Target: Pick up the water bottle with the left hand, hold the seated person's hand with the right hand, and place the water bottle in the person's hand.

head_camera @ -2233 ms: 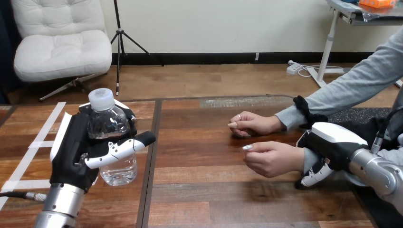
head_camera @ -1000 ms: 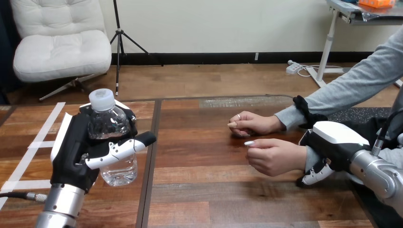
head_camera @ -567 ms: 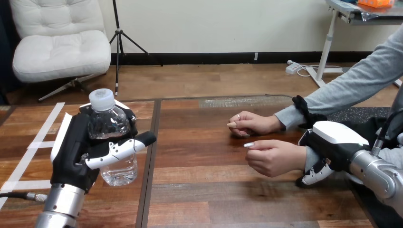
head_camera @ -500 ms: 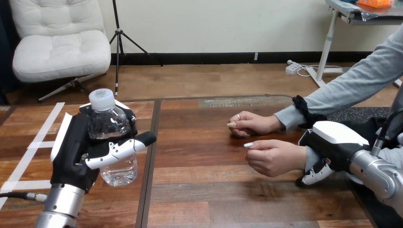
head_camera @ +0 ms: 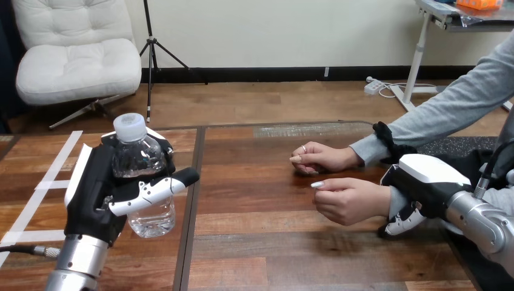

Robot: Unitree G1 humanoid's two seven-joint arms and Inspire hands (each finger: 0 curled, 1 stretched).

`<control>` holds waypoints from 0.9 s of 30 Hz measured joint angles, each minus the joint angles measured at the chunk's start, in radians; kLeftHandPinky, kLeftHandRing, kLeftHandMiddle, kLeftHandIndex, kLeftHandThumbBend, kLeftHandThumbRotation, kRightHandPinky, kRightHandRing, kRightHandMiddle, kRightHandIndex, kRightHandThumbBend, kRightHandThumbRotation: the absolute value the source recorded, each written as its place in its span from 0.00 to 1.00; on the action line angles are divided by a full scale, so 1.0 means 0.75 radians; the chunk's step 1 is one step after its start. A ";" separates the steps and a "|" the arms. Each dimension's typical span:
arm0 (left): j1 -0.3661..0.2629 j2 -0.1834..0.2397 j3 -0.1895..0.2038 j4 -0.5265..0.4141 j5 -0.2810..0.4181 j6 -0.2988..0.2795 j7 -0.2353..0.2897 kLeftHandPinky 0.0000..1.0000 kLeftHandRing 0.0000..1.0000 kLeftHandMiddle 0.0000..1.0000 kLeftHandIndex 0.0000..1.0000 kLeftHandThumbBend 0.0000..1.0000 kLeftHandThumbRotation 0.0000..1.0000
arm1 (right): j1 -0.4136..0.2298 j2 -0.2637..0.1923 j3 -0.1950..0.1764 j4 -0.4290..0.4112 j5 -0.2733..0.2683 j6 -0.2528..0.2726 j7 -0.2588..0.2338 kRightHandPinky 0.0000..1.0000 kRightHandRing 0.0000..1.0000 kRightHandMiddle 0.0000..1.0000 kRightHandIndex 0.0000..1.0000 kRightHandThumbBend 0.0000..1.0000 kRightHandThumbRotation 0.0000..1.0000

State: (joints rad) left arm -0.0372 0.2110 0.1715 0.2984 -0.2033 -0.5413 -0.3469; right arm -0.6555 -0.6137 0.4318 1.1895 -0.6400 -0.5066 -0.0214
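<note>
At the near left, the robot's left hand (head_camera: 97, 200) holds the water bottle (head_camera: 140, 160) upright over the left side of the tabletop (head_camera: 260, 236). Its fingers (head_camera: 154, 190) and thumb are clamped round the clear body below the white cap. At the near right, the right hand (head_camera: 424, 182) has its fingers curled round the person's wrist (head_camera: 394, 200). The person's nearer hand (head_camera: 348, 200), loosely curled, is well apart from the bottle. Farther back, the person's other hand (head_camera: 321, 159) rests on the tabletop.
</note>
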 measured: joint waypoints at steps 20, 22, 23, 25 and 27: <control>0.000 -0.001 -0.001 0.000 -0.002 0.000 -0.011 0.19 0.24 0.30 0.34 0.65 0.00 | 0.002 0.000 0.000 0.000 0.000 -0.001 -0.004 0.19 0.23 0.28 0.28 0.73 0.00; 0.000 -0.001 -0.001 0.000 -0.002 0.000 -0.012 0.19 0.24 0.30 0.34 0.65 0.00 | 0.004 0.000 0.000 0.000 0.000 -0.001 -0.008 0.19 0.24 0.28 0.28 0.73 0.00; 0.000 -0.002 -0.002 0.000 -0.002 0.000 -0.012 0.19 0.24 0.30 0.34 0.66 0.00 | 0.004 0.000 0.000 -0.001 0.000 -0.001 -0.009 0.19 0.24 0.28 0.28 0.73 0.00; 0.000 -0.003 -0.002 0.000 -0.001 0.000 -0.011 0.19 0.24 0.30 0.34 0.66 0.00 | 0.005 0.000 0.000 -0.001 0.000 -0.001 -0.012 0.20 0.24 0.29 0.28 0.72 0.00; 0.000 -0.005 -0.002 0.000 -0.001 0.000 -0.011 0.19 0.24 0.30 0.34 0.67 0.00 | 0.006 -0.001 0.000 -0.002 0.000 -0.001 -0.012 0.19 0.23 0.28 0.28 0.72 0.00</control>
State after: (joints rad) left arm -0.0372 0.2075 0.1704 0.2984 -0.2040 -0.5413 -0.3553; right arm -0.6512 -0.6143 0.4317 1.1879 -0.6401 -0.5075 -0.0306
